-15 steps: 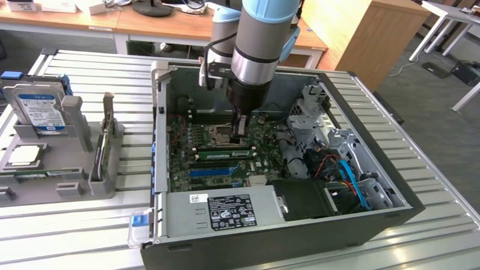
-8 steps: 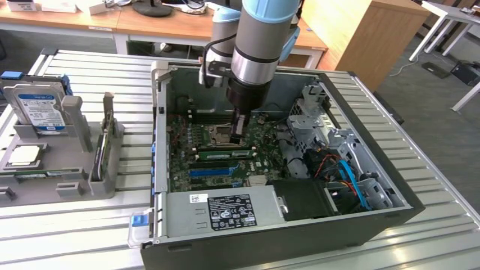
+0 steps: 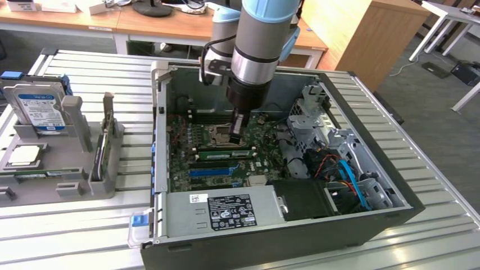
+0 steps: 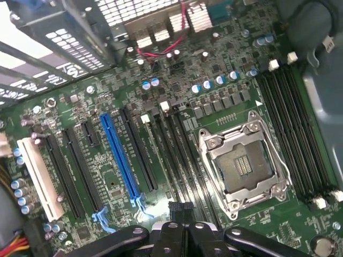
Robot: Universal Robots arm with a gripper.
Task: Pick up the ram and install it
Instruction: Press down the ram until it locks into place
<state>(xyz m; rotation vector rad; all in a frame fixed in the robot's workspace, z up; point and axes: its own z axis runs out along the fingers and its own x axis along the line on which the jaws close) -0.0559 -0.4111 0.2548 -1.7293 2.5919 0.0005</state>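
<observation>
Behind your ribbed metal workbench (image 3: 420,169): wooden desks (image 3: 150,22) along the far edge, a wooden cabinet (image 3: 360,34) by its far corner, grey floor (image 3: 428,101), a white table (image 3: 457,17).

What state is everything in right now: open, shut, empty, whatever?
computer case, open, side off.
gripper, shut, down inside the case.
processor socket, empty.
ram, set in the motherboard; fully seated or not, cannot tell.
hard drive, upright in the grey holder.
</observation>
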